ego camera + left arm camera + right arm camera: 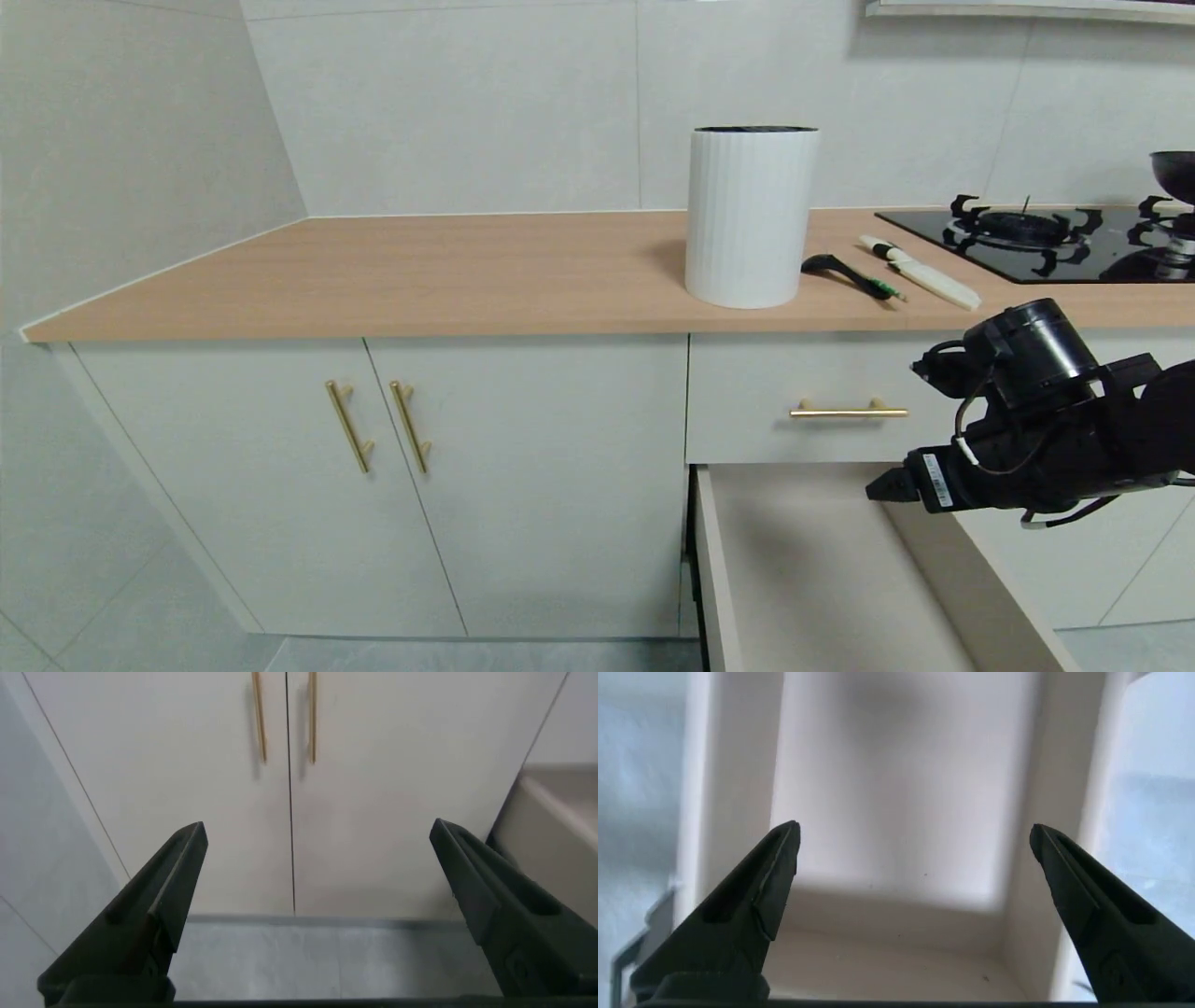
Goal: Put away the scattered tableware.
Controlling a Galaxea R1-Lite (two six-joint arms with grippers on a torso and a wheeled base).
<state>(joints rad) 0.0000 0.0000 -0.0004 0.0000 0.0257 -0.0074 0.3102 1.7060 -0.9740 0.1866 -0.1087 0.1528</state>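
Note:
On the wooden counter (pixel 420 271) lie a black-handled utensil with a green tip (pixel 848 274) and a white knife-like piece (pixel 920 272), both to the right of a tall white ribbed holder (pixel 751 217). Below them a drawer (pixel 822 569) stands pulled out, its inside (pixel 896 793) bare. My right gripper (pixel 915 868) hangs open above the drawer, and its arm (pixel 1036 420) is at the drawer's right side. My left gripper (pixel 318 873) is open with nothing in it, low in front of the double cabinet doors (pixel 290 784).
A black gas hob (pixel 1046 238) with a dark pot (pixel 1174 173) is at the counter's far right. A shut drawer with a gold handle (pixel 848 411) sits above the open one. The cabinet doors carry two gold handles (pixel 378 426). Tiled walls close the left and back.

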